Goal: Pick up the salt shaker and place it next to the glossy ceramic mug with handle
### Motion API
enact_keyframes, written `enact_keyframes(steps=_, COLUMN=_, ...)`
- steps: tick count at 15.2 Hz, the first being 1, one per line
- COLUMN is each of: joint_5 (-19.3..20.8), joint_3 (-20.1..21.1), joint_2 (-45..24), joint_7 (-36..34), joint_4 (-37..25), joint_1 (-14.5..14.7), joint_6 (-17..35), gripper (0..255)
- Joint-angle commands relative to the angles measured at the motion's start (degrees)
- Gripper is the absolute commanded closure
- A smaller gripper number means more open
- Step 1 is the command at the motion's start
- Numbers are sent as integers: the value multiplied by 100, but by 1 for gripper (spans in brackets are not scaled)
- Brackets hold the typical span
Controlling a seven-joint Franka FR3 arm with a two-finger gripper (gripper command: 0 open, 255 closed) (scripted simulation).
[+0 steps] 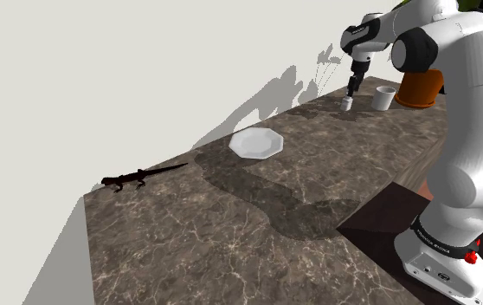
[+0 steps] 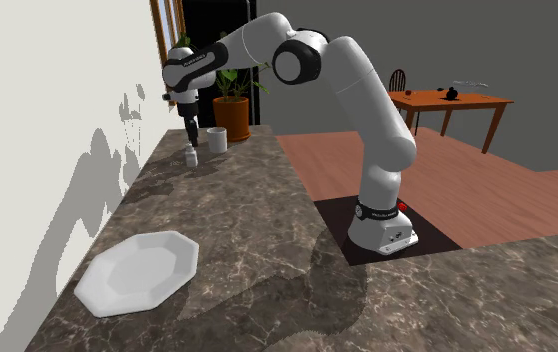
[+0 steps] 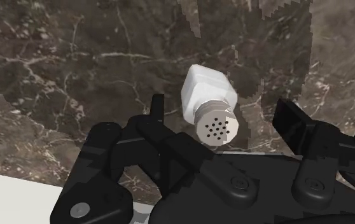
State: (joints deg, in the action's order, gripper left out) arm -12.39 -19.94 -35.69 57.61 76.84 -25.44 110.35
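Note:
A small white salt shaker (image 3: 206,95) with a grey perforated cap stands on the dark marble counter (image 1: 231,225). My gripper (image 3: 222,107) is open, one finger on each side of the shaker, neither touching it. From the shoulder view the gripper (image 1: 351,92) hangs just above the shaker (image 1: 346,104). The white mug (image 1: 383,98) stands a short way to that view's right of the shaker. In the second exterior view the shaker (image 2: 192,158) sits below the gripper (image 2: 191,140), with the mug (image 2: 217,140) just beyond it.
An orange plant pot (image 1: 419,87) stands behind the mug. A white octagonal plate (image 1: 255,143) lies mid-counter, and a dark lizard figure (image 1: 136,178) lies by the wall. The white wall (image 1: 101,78) runs along the counter's far side. A wooden table (image 2: 450,102) stands across the room.

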Motion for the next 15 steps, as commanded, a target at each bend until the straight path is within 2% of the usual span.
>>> enact_keyframes(steps=1, joint_5=0, joint_3=0, joint_2=0, joint_7=0, joint_4=0, joint_1=0, joint_6=0, gripper=0)
enact_keyframes(steps=3, joint_5=0, joint_3=0, joint_2=0, joint_7=0, joint_4=0, joint_1=0, joint_6=0, gripper=0)
enact_keyframes(steps=7, joint_5=60, joint_3=-36, joint_2=125, joint_7=-56, joint_4=-538, joint_1=-40, joint_6=-651, gripper=0)
enact_keyframes(steps=15, joint_5=60, joint_3=-36, joint_2=125, joint_7=-56, joint_4=-538, joint_1=-40, joint_6=-651, gripper=0)
